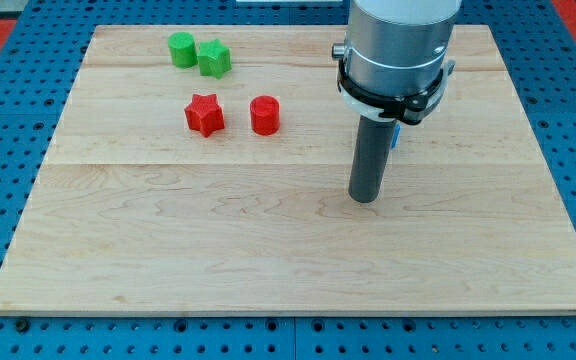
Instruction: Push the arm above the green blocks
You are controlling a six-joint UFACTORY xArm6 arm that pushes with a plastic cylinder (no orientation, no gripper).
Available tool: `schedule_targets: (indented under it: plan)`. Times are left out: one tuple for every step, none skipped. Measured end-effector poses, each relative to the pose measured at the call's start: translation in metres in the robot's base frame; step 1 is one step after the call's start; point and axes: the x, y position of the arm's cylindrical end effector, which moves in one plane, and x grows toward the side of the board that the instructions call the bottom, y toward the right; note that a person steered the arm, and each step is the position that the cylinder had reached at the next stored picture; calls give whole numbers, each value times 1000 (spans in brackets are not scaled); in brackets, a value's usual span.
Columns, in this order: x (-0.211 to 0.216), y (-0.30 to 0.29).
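Observation:
A green cylinder block (180,49) and a green star block (214,58) lie side by side, touching or nearly so, near the top left of the wooden board (268,240). My tip (365,198) rests on the board right of centre, far to the right of and below the green blocks. The rod rises from it into the grey arm body (398,45).
A red star block (205,114) and a red cylinder block (265,115) lie below the green blocks, between them and my tip. A bit of a blue block (395,136) shows behind the rod. A blue pegboard (8,110) surrounds the board.

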Motion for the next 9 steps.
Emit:
schedule_targets:
  plan:
    - [2,-31]
    - [-2,-88]
    - [-32,-163]
    - [-69,-247]
    - [-121,-325]
    - [-209,-316]
    - [-290,-240]
    - [-294,-213]
    - [-264,-222]
